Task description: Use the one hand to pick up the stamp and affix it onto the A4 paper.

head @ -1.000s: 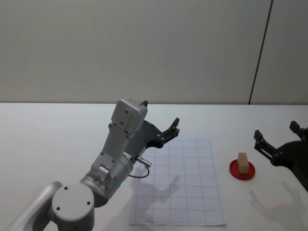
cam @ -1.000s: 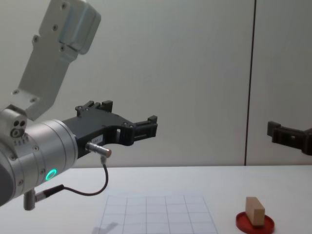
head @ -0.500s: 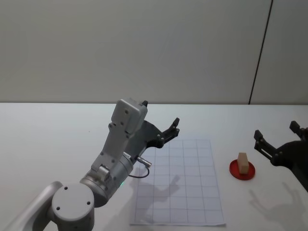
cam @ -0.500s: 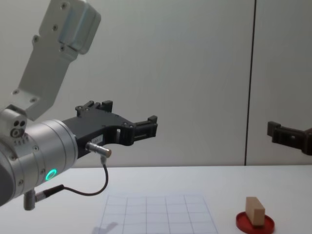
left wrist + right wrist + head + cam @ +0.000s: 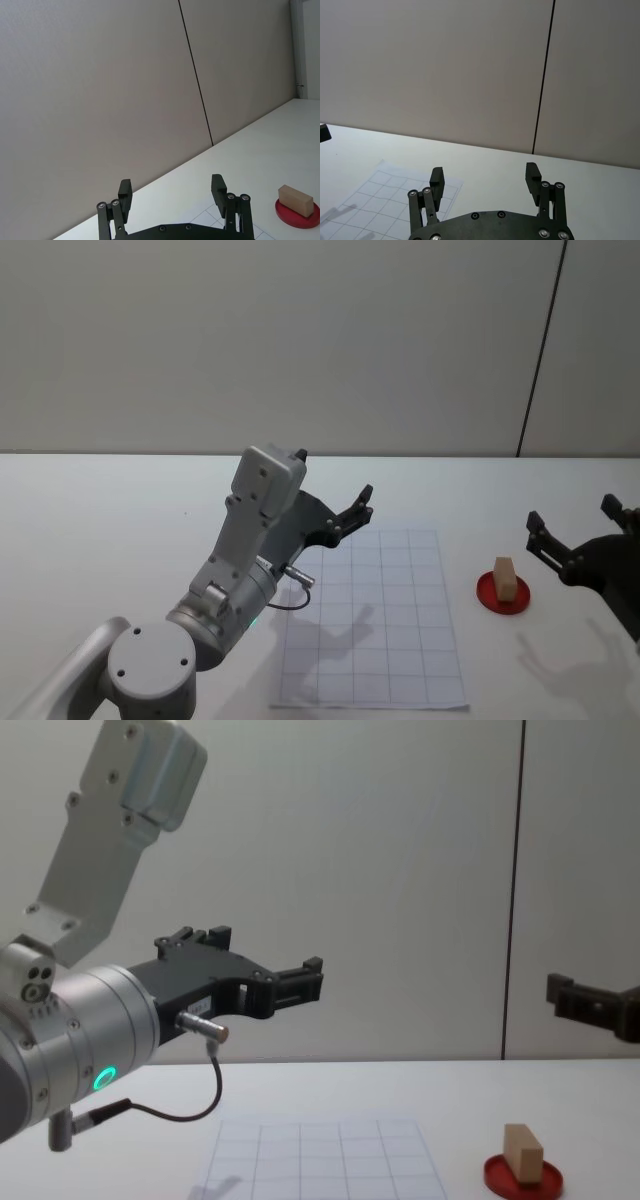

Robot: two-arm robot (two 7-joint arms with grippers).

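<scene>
The stamp (image 5: pixel 505 578), a small tan wooden block, rests on a flat red disc (image 5: pixel 488 594) on the white table, right of the A4 paper (image 5: pixel 380 630). It also shows in the chest view (image 5: pixel 523 1153) and the left wrist view (image 5: pixel 296 199). My right gripper (image 5: pixel 573 512) hovers open just right of the stamp and above table height, with nothing between its fingers (image 5: pixel 436 175). My left gripper (image 5: pixel 171 184) is open and empty, raised over the gridded paper's far left corner (image 5: pixel 320 1160).
The left arm's silver links (image 5: pixel 262 490) and a black cable (image 5: pixel 190 1110) rise over the paper's left side. A grey wall with a dark vertical seam (image 5: pixel 540 350) stands behind the table. White tabletop (image 5: pixel 100 520) surrounds the paper and disc.
The right gripper has drifted very slightly lower. The left arm, stamp, disc and paper have not moved.
</scene>
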